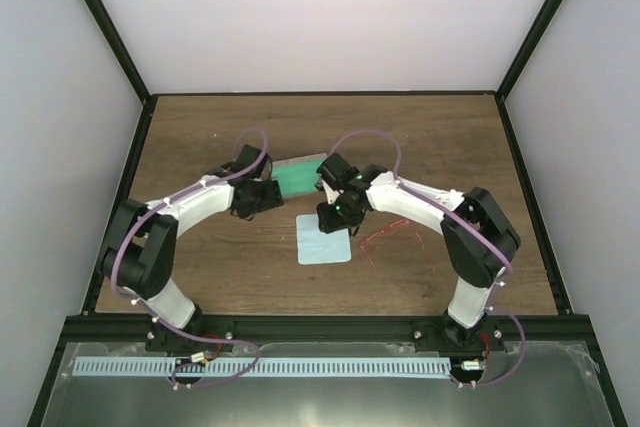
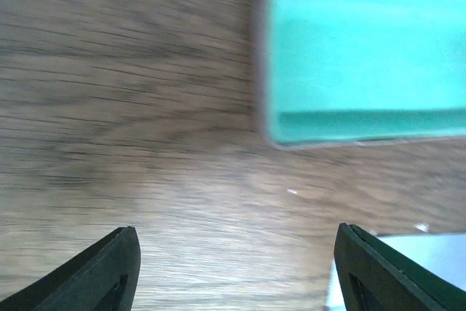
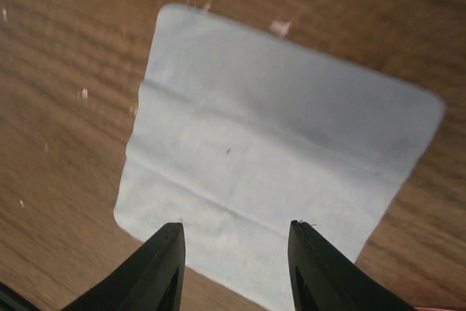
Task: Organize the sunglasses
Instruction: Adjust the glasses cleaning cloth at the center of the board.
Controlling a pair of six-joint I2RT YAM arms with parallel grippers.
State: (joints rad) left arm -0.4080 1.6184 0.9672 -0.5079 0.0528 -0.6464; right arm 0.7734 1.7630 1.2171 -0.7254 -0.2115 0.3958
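Observation:
The thin red-framed sunglasses [image 1: 383,235] lie on the wooden table to the right of the light-blue cloth [image 1: 324,244]. The open case with green lining [image 1: 297,177] sits at mid-table; its green corner shows in the left wrist view [image 2: 364,63]. My left gripper [image 1: 262,197] is open and empty, just left of the case, over bare wood. My right gripper [image 1: 331,217] is open and empty, hovering over the far edge of the cloth [image 3: 277,151], its fingers [image 3: 164,267] spread above it. The sunglasses barely show in the right wrist view.
A black frame rail [image 1: 320,327] runs along the near table edge by the arm bases. White walls enclose the table on three sides. A corner of the cloth [image 2: 408,253] shows by my left gripper's right finger.

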